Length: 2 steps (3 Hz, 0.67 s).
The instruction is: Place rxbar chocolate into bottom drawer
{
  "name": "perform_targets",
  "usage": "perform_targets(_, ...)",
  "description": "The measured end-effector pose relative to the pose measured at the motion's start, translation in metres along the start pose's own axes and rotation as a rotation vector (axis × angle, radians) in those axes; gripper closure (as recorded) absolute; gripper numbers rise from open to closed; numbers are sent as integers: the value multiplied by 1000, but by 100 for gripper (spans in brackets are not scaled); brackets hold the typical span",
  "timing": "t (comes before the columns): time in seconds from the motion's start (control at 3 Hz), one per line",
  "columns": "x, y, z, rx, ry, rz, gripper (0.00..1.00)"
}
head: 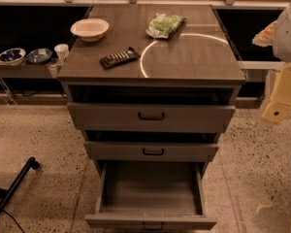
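The rxbar chocolate [119,58], a flat black bar with pale lettering, lies on the left front of the cabinet top [184,57]. The bottom drawer [150,222] is pulled far out and nothing lies inside it. My gripper [280,105], with yellowish parts under a white arm, hangs at the far right edge of the view. It is off to the right of the cabinet, well above the level of the cabinet top, and far from the bar. I see nothing in it.
A green crinkly bag [165,24] and a white bowl [89,29] sit at the back of the cabinet top. The top drawer [151,115] and middle drawer [153,151] stand slightly out. Small bowls and a cup [61,51] sit on a ledge at left. A black leg [14,188] lies on the floor at lower left.
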State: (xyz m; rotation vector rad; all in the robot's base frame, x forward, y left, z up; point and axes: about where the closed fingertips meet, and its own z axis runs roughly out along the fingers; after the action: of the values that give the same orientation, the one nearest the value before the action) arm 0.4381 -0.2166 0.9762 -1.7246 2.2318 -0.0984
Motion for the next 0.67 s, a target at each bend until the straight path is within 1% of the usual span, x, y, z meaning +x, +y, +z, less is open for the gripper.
perform_targets(0.33,0,0,0,0,0,0,0)
perform_targets(0.67,-24,-22,12,-4,17,-74,0)
